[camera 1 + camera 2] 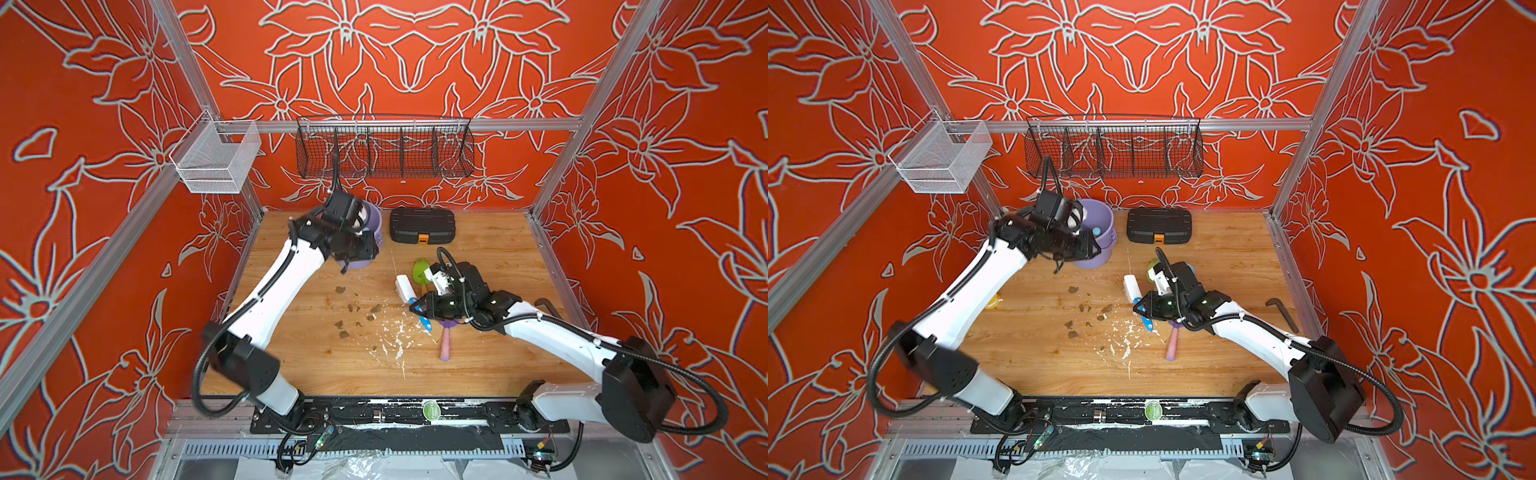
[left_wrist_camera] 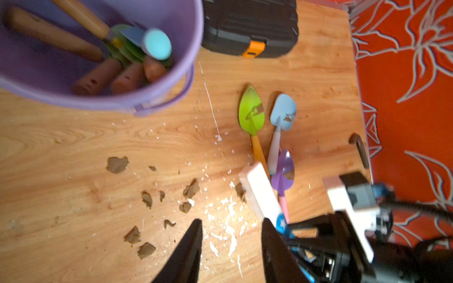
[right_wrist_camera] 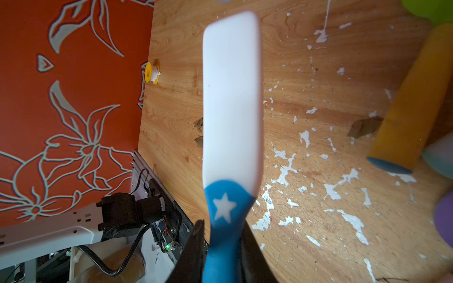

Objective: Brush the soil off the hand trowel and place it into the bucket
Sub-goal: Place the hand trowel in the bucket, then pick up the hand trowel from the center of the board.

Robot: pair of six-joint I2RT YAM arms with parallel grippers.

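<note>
Where soil [image 2: 117,164] is seen: dark-brown clumps are scattered across the middle of the bench [image 2: 73,137], and smears are carried on three blades.
Trowels: a green trowel [image 2: 252,110], a blue trowel [image 2: 282,105] and a purple trowel [image 2: 283,166] are laid together right of centre.
Bucket [image 2: 188,36]: lavender, stood far left, with several handled tools inside.
Left claw [image 2: 231,220]: partly opened, nothing held, poised beside the bucket.
Right claw [image 3: 221,227]: closed on the blue handle of a white brush [image 3: 231,98], just beside the trowels.

Robot test cell: aluminium frame [image 1: 523,124], floral-print walls [image 1: 415,50].
</note>
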